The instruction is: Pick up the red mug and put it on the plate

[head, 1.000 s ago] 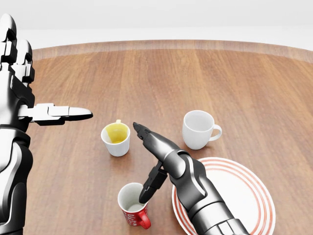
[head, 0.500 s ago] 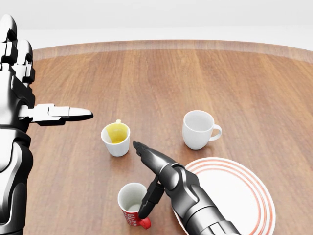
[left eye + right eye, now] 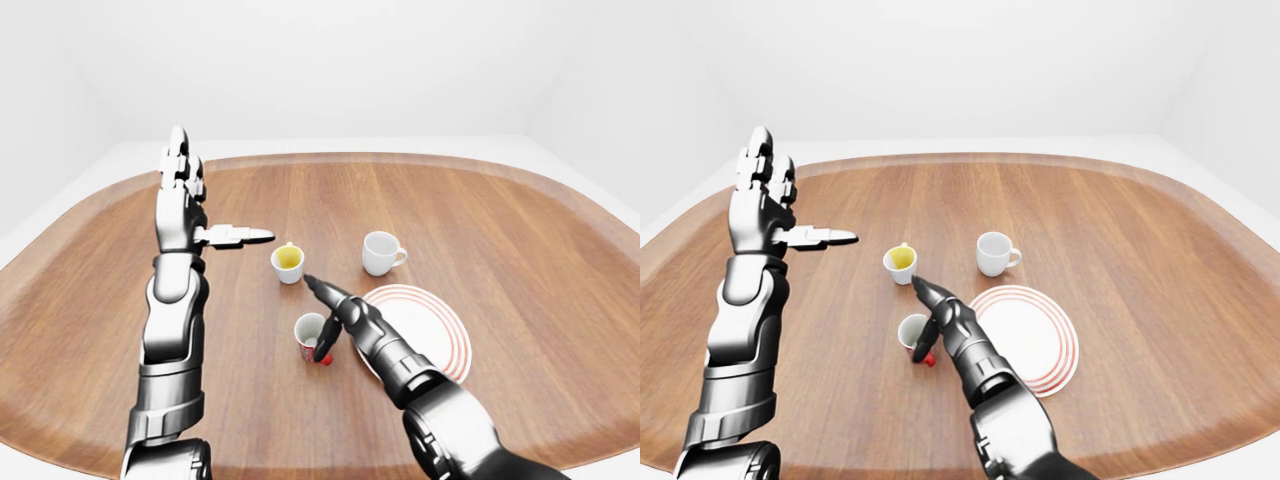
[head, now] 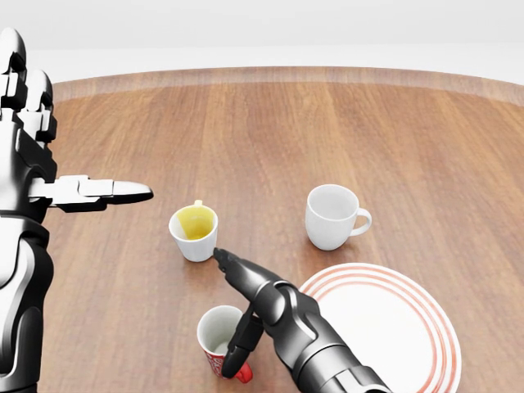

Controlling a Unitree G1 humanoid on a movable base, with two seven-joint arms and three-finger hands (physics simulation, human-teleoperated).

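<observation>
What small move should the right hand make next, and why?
Probably close the fingers on the red mug. The right hand stands against the mug's right side, one finger reaching down along its wall toward the handle, another pointing past it at the yellow-lined cup. The mug stands on the table, left of the plate.

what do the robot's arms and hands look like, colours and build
Both arms are glossy metallic grey and silver shells in rounded segments, with black joints between them. The left hand has blocky silver finger links with dark gaps and a pale thumb tipped in black. The right hand looks darker, with slim black fingers tapering to points. No cables, markings or sleeves show.
</observation>
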